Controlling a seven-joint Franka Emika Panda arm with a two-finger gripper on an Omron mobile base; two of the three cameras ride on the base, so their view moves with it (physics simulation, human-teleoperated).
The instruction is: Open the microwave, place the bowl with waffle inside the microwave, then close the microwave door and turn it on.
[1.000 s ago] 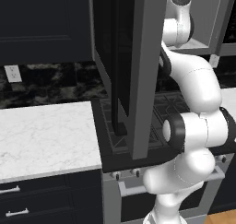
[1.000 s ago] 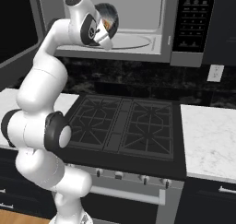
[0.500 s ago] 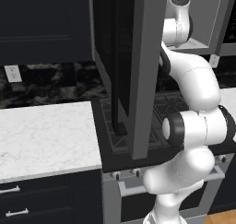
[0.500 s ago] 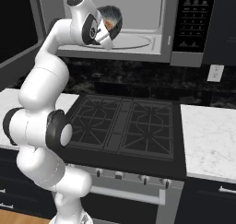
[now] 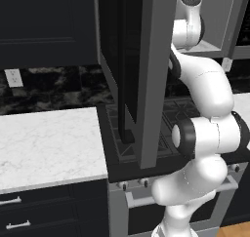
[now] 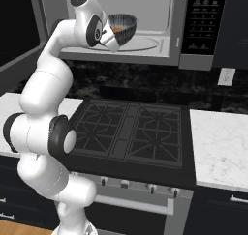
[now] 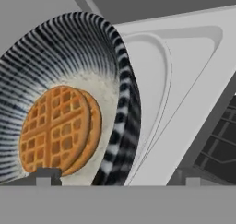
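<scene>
One bowl (image 6: pixel 122 25), holding the waffle (image 7: pixel 55 126), was inside the open microwave (image 6: pixel 145 16), over the left part of the turntable (image 6: pixel 143 43) and near the front of the cavity. In the right base view the bowl appeared tilted, its mouth turned toward the hand. Whether its base sat flat on the turntable could not be told. The microwave door (image 5: pixel 151 75) stood swung fully out to the left.

The fingers (image 7: pixel 44 176) stood wide apart in the hand view, with the bowl's striped wall passing between them and neither tip visibly pressing it. The waffle lay against the bowl's pale inside.

Judged risks:
- If the bowl was not seated, it could rock or roll, and the waffle could slide out over the rim.
- A finger on either side of the wall could hook the rim during a careless pull-back and drag the bowl toward the cavity lip, above the stove (image 6: pixel 131 127).
- A bowl left too near the front could be struck by the closing door.
</scene>
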